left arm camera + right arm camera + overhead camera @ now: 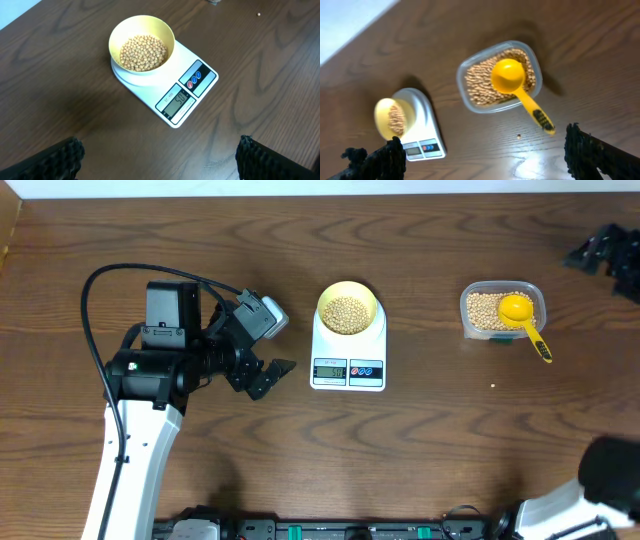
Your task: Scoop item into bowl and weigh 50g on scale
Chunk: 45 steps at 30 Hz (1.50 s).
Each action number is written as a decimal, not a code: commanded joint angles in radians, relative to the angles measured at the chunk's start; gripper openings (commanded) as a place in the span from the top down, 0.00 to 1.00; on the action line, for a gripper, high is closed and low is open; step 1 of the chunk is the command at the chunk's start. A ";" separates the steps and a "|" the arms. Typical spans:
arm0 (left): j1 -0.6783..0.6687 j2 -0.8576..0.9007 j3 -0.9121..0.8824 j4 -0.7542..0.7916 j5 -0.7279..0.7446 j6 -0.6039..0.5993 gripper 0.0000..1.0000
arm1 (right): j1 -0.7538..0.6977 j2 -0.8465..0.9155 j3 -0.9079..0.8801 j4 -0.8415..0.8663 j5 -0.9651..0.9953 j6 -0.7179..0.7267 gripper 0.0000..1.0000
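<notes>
The white scale (348, 365) stands mid-table with the pale-yellow bowl (347, 310) on its top, partly filled with tan beans (347, 311). In the left wrist view the bowl (141, 45) sits on the scale (192, 95), whose display seems to read 50. My left gripper (262, 375) hangs open just left of the scale, its jaws (160, 150) wide over bare wood. My right gripper (485, 150) is open high above the table, holding nothing. It looks down on the scale (422, 135) and the bowl (392, 117).
A clear tub (502, 310) of beans stands right of the scale, with a bright yellow scoop (522, 315) resting in it, handle toward the front right. One loose bean (493, 387) lies on the wood. My right gripper is at the far right edge.
</notes>
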 commanded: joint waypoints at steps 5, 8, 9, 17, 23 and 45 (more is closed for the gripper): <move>0.004 0.000 0.014 0.000 0.009 -0.012 0.01 | 0.005 -0.237 0.037 -0.033 -0.026 0.027 0.01; 0.004 0.000 0.015 0.000 0.009 -0.012 0.01 | 0.005 -0.315 0.037 -0.061 -0.045 0.051 0.01; 0.004 0.000 0.015 0.000 0.009 -0.012 0.01 | 0.005 -0.336 0.036 -0.051 -0.068 0.042 0.01; 0.004 0.000 0.015 0.000 0.009 -0.012 0.01 | 0.018 -0.471 0.035 0.026 0.024 -0.199 0.01; 0.004 0.000 0.015 0.000 0.009 -0.012 0.01 | 0.134 -0.526 -0.093 0.148 0.169 -0.351 0.01; 0.004 0.000 0.015 0.000 0.009 -0.012 0.01 | 0.346 -1.265 -1.454 1.209 0.273 -0.391 0.01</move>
